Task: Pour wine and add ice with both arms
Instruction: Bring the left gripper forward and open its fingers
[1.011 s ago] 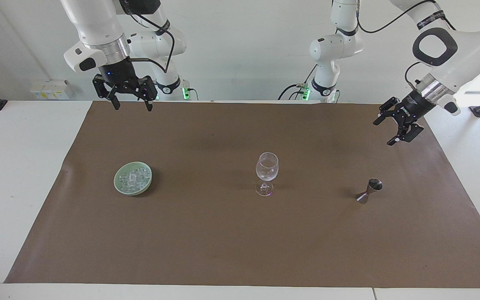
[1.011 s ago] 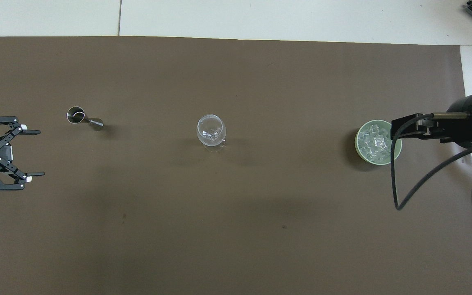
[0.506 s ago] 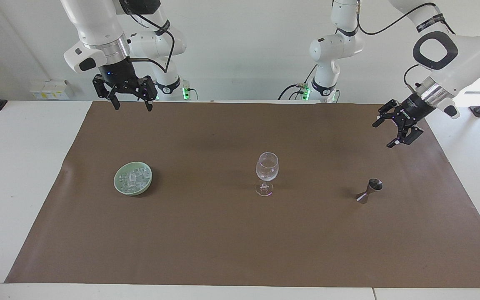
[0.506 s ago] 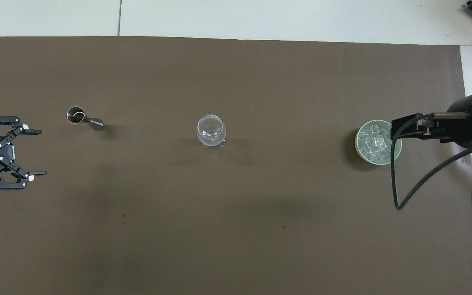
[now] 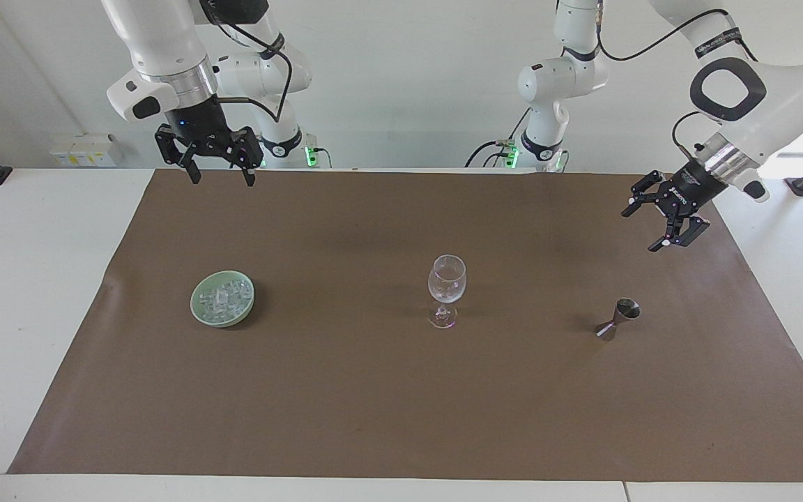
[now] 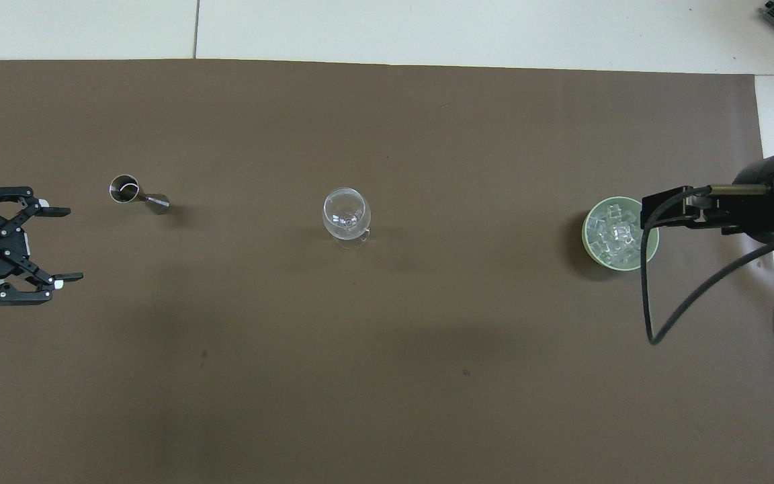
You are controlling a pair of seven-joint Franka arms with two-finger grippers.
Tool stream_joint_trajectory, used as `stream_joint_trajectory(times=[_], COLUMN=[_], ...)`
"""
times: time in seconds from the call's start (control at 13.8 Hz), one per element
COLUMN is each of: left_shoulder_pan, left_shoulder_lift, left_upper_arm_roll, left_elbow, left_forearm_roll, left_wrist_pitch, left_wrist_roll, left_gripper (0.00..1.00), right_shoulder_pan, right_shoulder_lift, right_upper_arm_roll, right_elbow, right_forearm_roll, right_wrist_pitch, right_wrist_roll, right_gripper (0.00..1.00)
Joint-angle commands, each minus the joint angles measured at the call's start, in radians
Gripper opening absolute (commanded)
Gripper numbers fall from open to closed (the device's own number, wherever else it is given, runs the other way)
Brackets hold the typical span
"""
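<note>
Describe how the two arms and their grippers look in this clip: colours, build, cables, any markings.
Both arms are white, thick and jointed, with silver wrist rings and black cables looping along them. The left arm has a black-rimmed oval panel near its wrist. Green lights glow at both bases. The left gripper and right gripper are black two-finger linkage units; the left one bears white lettering.

Your left gripper (image 5: 656,222) is the only thing that moves over the last second. In the facing view its wrist sinks a little lower, and the hand turns so the spread fingers point more steeply down at the mat (image 5: 401,390). In the overhead view the left gripper (image 6: 61,244) slides slightly forward and tilts, its fingertips staying wide apart.
</note>
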Motion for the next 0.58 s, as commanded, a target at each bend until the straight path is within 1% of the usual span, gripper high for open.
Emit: stream_joint_trajectory(times=[0.0,0.14,0.29,0.51], left_shoulder_pan=[0.011,0.016,0.027,0.059], left_shoulder_lift=[0.008,0.034,0.057,0.091], left_upper_arm_roll=[-0.007,-0.007,-0.007,-0.007], left_elbow=[-0.016,-0.016,-0.019,-0.026], left_forearm_roll=[-0.026,-0.07,-0.076,-0.192], left_wrist_pitch=[0.033,0.053,0.075,0.107], left_wrist_roll=[-0.032,-0.035,-0.035,-0.039], left_gripper=[1.0,1.0,1.0,1.0], right_shoulder_pan=[-0.012,-0.012,-0.012,-0.012], right_shoulder_lift=[-0.018,-0.018,-0.018,-0.018], right_upper_arm_roll=[0.001,0.001,0.001,0.001], right_elbow=[-0.021,-0.021,-0.021,-0.021], right_forearm_roll=[0.023,0.023,0.023,0.023], right_wrist_pitch=[0.004,0.004,0.004,0.004], right_wrist_roll=[-0.025,-0.024,-0.024,-0.024], right_gripper=[1.0,1.0,1.0,1.0])
